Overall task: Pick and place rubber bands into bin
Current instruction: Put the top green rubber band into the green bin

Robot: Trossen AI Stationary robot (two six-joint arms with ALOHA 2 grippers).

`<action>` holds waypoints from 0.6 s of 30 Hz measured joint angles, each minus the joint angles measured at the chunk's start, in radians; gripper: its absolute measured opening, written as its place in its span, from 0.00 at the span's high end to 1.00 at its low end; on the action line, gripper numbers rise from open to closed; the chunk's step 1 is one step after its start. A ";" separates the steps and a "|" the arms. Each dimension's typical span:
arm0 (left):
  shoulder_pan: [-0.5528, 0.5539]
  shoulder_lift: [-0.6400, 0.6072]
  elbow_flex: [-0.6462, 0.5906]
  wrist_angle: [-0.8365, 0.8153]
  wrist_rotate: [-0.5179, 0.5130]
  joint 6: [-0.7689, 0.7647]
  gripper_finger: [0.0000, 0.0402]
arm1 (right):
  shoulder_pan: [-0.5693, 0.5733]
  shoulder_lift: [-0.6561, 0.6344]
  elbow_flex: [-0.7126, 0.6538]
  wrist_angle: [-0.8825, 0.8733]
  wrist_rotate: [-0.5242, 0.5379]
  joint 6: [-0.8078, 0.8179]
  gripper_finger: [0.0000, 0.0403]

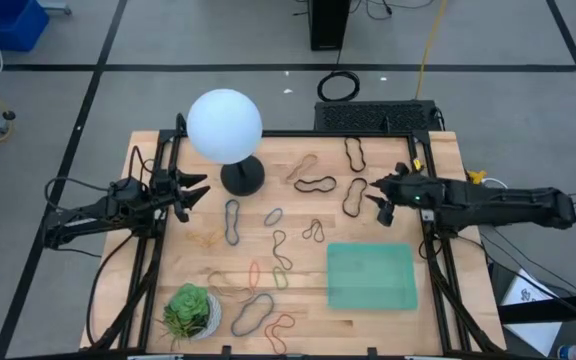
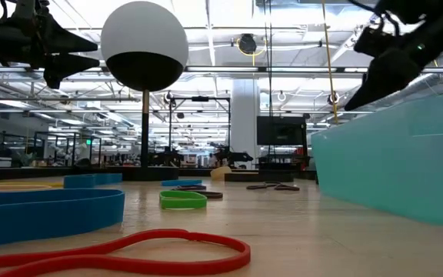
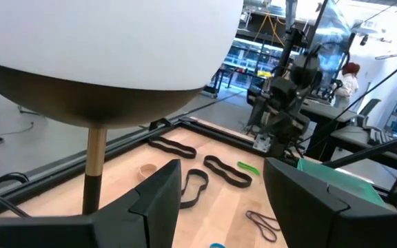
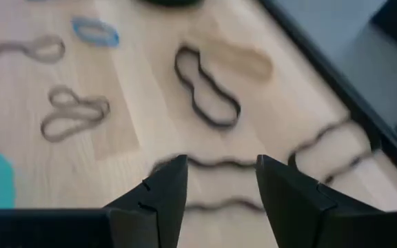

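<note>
High view, worktop: a pale wooden worktop point(image 1: 168, 260) inside a black frame carries everything.
High view, rubber bands: the rubber bands point(image 1: 232, 221) lie scattered over the middle of the worktop, black, tan, orange and grey loops, none inside the bin.
High view, bin: the mint-green bin point(image 1: 370, 276) sits on the worktop's right half, near its front edge, with loops just beside its left rim.
High view, left gripper: the left gripper point(image 1: 196, 193) hangs over the worktop's left part, beside the black base of the lamp point(image 1: 225, 125) with its white globe; its fingers stand apart and hold nothing.
High view, right gripper: the right gripper point(image 1: 375, 193) hangs over the worktop's right part, behind the bin, next to a black loop point(image 1: 354, 196); fingers apart, nothing between them.
High view, plant: a white pot with a green succulent point(image 1: 191, 311) stands at the front left.
Low view, bands: a red loop point(image 2: 129, 250) lies nearest, a green one point(image 2: 183, 200) farther off, a blue one point(image 2: 44, 214) at the left.
Low view, bin: its translucent wall point(image 2: 398, 158) rises at the right.
Low view, grippers: both hang well above the surface.
Left wrist view: the spread fingers point(image 3: 160, 200) frame black loops point(image 3: 227, 172) on the wood, the globe close above.
Right wrist view: the spread fingers point(image 4: 164, 189) point down at a wavy black loop point(image 4: 216, 182); another black loop point(image 4: 207, 87) and a blue one point(image 4: 95, 31) lie beyond.
</note>
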 joint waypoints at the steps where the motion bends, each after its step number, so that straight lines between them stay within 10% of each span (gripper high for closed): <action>1: 0.000 0.000 0.000 0.000 0.000 0.000 0.47 | 0.000 0.033 0.036 -0.048 0.000 0.005 0.59; 18: 0.000 0.000 0.000 -0.002 0.000 0.002 0.47 | -0.099 0.401 0.229 -0.408 -0.124 -0.172 0.59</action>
